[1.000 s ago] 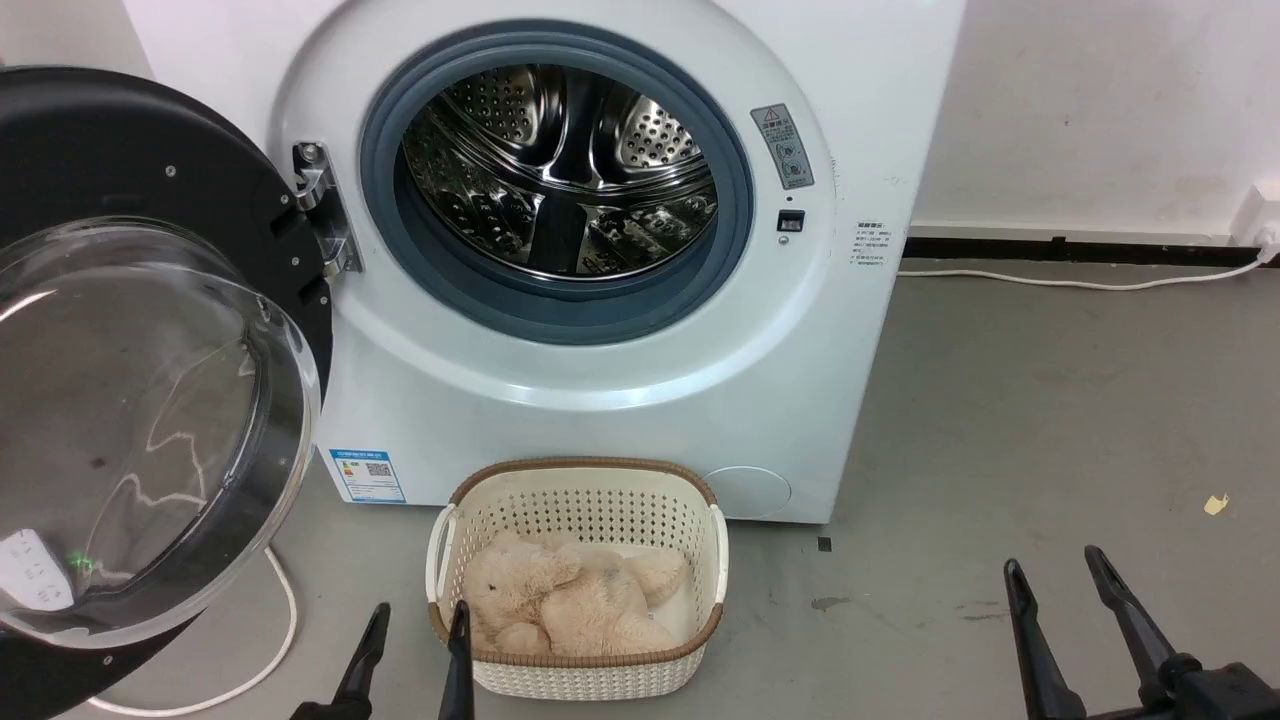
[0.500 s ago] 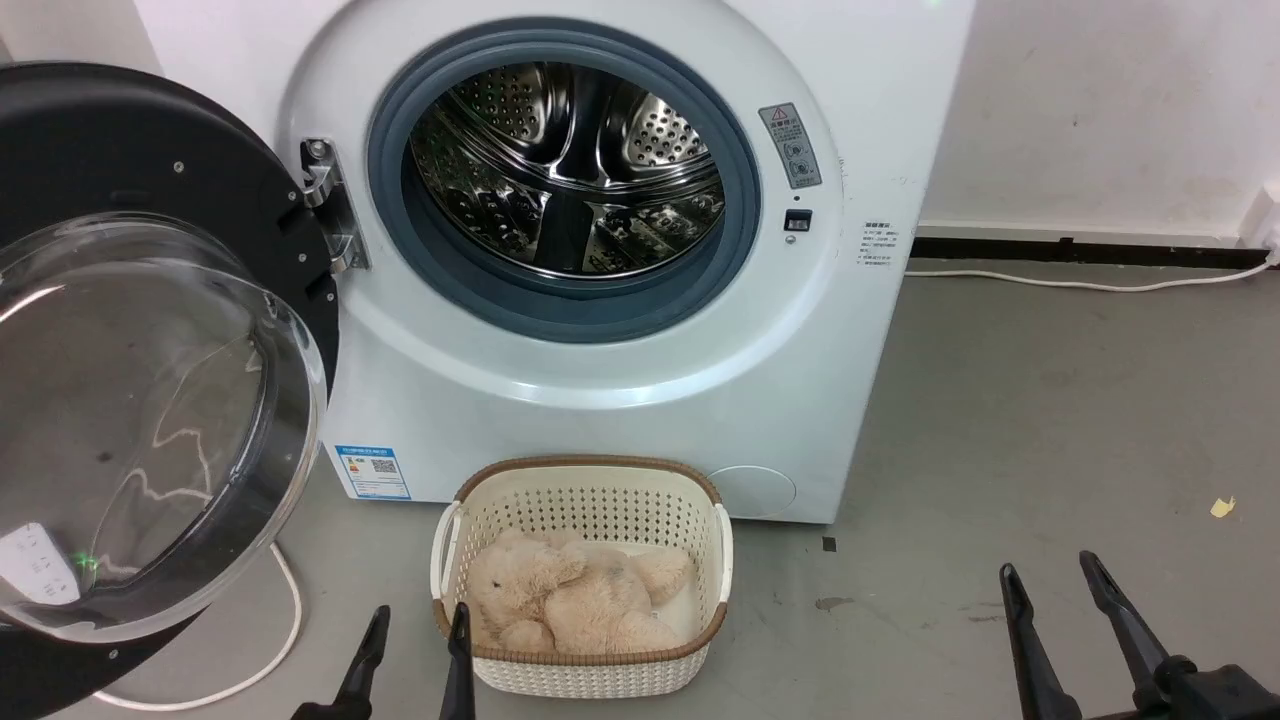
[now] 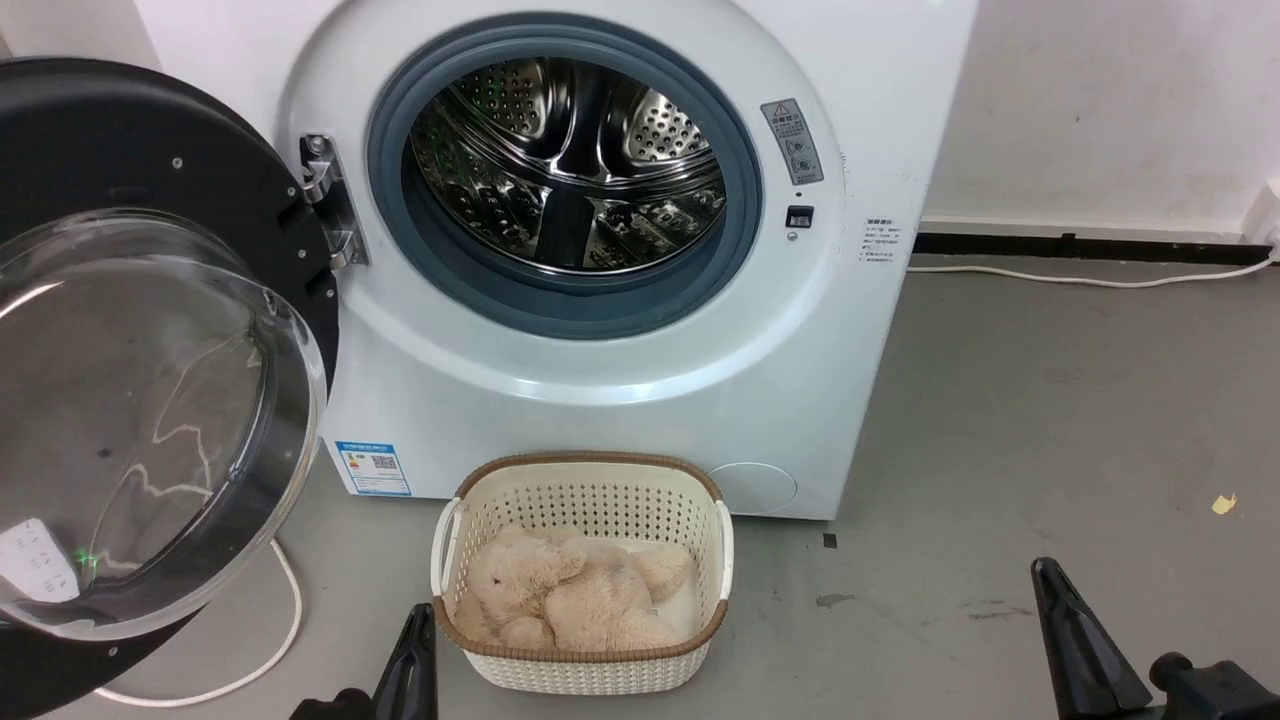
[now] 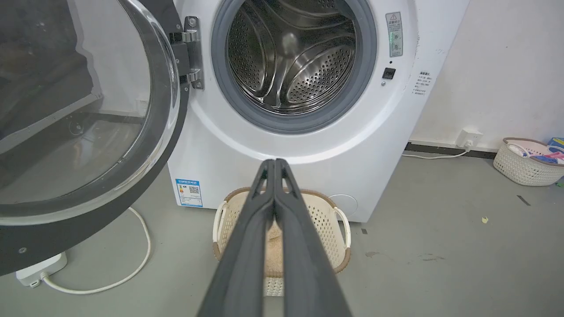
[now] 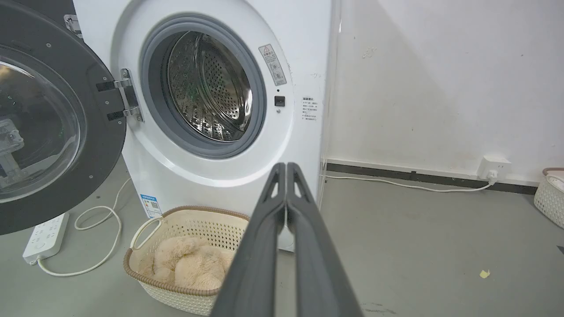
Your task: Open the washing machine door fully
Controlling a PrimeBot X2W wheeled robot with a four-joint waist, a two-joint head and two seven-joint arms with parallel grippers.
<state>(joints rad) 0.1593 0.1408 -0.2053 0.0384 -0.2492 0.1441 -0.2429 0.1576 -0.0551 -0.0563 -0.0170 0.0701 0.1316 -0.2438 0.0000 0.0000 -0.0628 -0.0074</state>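
The left gripper (image 4: 274, 164) and right gripper (image 5: 286, 166) are each closed on nothing, 2 fingers pressed together. Past them a basket (image 3: 585, 468) with a plush toy (image 3: 570, 595) sits on the floor (image 3: 1000, 450) just before the washer (image 3: 600, 420). The door (image 3: 150, 150) stands swung wide on its hinge (image 3: 325, 200), left of the drum (image 3: 570, 150).

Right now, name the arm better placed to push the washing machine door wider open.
Left. The washing machine door hangs open on the robot's left, nearest the left pincer; the right pincer sits to the right of the laundry basket.
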